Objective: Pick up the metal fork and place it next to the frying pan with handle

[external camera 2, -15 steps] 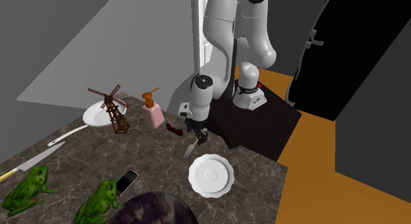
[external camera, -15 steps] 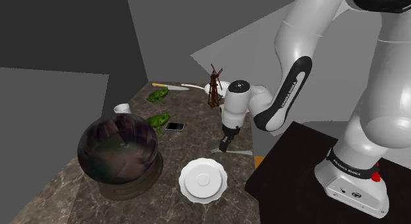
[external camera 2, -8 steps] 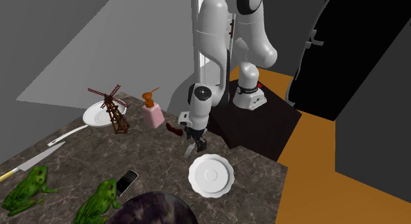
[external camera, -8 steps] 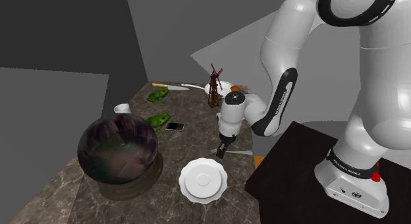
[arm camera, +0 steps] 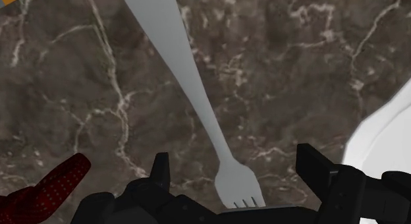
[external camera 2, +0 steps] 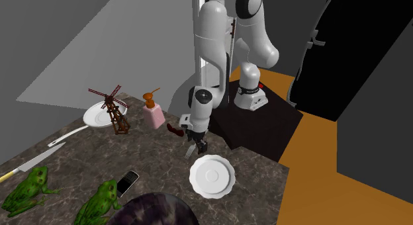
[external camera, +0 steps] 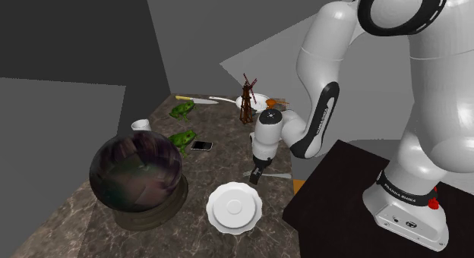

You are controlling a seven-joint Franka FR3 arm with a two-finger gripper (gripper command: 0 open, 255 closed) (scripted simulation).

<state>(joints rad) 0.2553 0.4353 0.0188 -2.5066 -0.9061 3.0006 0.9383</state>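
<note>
A plain grey fork [arm camera: 197,91] lies flat on the dark marble counter [arm camera: 79,91], close to the counter's edge by the stand. My gripper [arm camera: 234,165] hangs low over it, open. One finger stands on each side of the fork's neck just behind the tines, and neither touches it. In the second exterior view the gripper [external camera 2: 196,143] points down at the fork [external camera 2: 190,151]. In the shoulder view the gripper [external camera: 256,175] is just above the counter, and the fork's handle [external camera: 278,174] sticks out beside it. The white frying pan [external camera 2: 99,116], with its long handle, sits far off behind a windmill model [external camera 2: 114,110].
A white plate [external camera 2: 212,175] lies right beside the fork, and a small red object [external camera 2: 175,130] on its other side. A pink soap bottle [external camera 2: 153,114], a knife [external camera 2: 33,163], two green frogs [external camera 2: 99,202], a phone [external camera 2: 128,182] and a big dark globe [external camera: 137,173] share the counter.
The arm has bent further and brought the gripper down closer to the fork. The fingers stayed open and the fork has not moved.
</note>
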